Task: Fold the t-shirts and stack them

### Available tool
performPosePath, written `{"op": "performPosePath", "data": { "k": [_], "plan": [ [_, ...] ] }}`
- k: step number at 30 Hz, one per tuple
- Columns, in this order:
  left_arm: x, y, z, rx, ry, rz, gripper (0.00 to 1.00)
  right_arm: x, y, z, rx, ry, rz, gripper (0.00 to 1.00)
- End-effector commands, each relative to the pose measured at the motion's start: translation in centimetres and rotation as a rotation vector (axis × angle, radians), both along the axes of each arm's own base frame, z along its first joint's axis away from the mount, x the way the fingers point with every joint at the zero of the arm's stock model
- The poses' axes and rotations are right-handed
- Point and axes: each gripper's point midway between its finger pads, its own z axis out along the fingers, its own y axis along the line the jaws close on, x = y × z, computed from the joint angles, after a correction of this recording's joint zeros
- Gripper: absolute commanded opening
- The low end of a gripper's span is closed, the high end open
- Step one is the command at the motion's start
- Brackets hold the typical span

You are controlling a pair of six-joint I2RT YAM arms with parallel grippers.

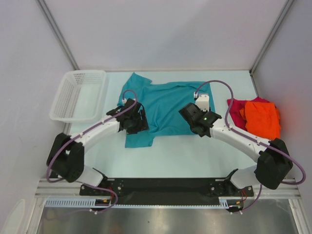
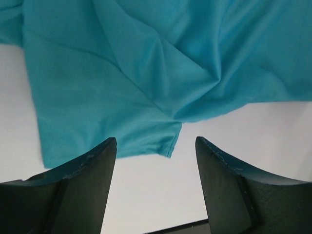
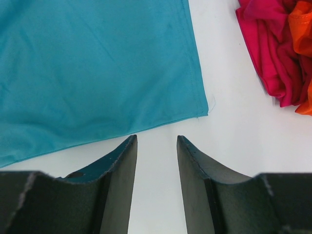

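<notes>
We see a robotics lab bench, a walled test cell; plain white panel walls [image 1: 161,29] stand on three sides, joined by bare aluminium struts [image 1: 56,31]; the table [image 1: 185,151] is a pale, uniform sheet; two white-and-black machines, the left arm [image 1: 97,130] and the right arm [image 1: 239,139], are bolted to a black base plate [image 1: 165,187] at its near edge; purple cables [image 1: 222,87] loop loose over them; a slotted cable duct [image 1: 73,202] runs along the front; the only household things, a white mesh basket [image 1: 83,73], a teal t-shirt [image 1: 165,105], an orange t-shirt [image 1: 263,119] and a magenta t-shirt [image 1: 235,108], lie on that sheet.
</notes>
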Motion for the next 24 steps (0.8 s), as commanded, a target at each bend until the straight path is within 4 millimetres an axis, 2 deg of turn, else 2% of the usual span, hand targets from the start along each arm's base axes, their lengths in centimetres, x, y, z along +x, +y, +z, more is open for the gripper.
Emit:
{"op": "performPosePath", "data": {
  "k": [1, 4, 7, 11, 13, 14, 16, 18, 19, 21, 22, 24],
  "plan": [
    [2.4, -1.0, -1.6, 0.033, -0.003, -0.029, 0.71, 0.3, 0.1, 1.1, 0.015, -0.039, -0.02, 0.44],
    [2.7, -1.5, -5.0, 0.059, 0.063, -0.04, 0.71, 0.4, -0.1, 1.1, -0.004, -0.036, -0.022, 0.43],
    [2.6, -1.7, -7.4, 0.069, 0.11, -0.045, 0.7, 0.6, -0.5, 1.2, -0.01, -0.034, -0.031, 0.43],
    [0.8, -1.6, -9.6, 0.051, 0.172, -0.045, 0.7, 0.8, -0.9, 1.5, -0.008, -0.039, -0.035, 0.43],
    [0.2, -1.7, -9.8, 0.029, 0.179, -0.045, 0.7, 0.9, -0.9, 1.6, -0.004, -0.041, -0.033, 0.43],
    [-0.8, -1.3, -10.4, 0.031, 0.201, -0.037, 0.7, 1.0, -1.1, 1.6, -0.005, -0.04, -0.038, 0.43],
    [-1.7, -1.0, -10.2, 0.013, 0.2, -0.033, 0.7, 1.1, -1.0, 1.5, -0.003, -0.04, -0.032, 0.43],
    [-3.5, -0.2, -10.8, 0.017, 0.23, -0.02, 0.7, 1.2, -1.0, 1.2, -0.008, -0.031, -0.032, 0.43],
    [-3.8, -0.1, -10.1, 0.003, 0.214, -0.018, 0.7, 1.3, -0.9, 1.0, -0.003, -0.03, -0.029, 0.43],
    [-5.5, 0.7, -10.4, 0.008, 0.235, -0.011, 0.7, 1.4, -0.7, 0.5, -0.004, -0.019, -0.024, 0.43],
    [-5.7, 0.7, -9.5, -0.008, 0.215, -0.009, 0.7, 1.4, -0.5, 0.4, 0.002, -0.017, -0.022, 0.43],
    [-7.2, 1.7, -9.5, 0.008, 0.232, 0.004, 0.7, 1.5, -0.3, 0.2, 0.009, -0.013, -0.015, 0.42]
  ]
}}
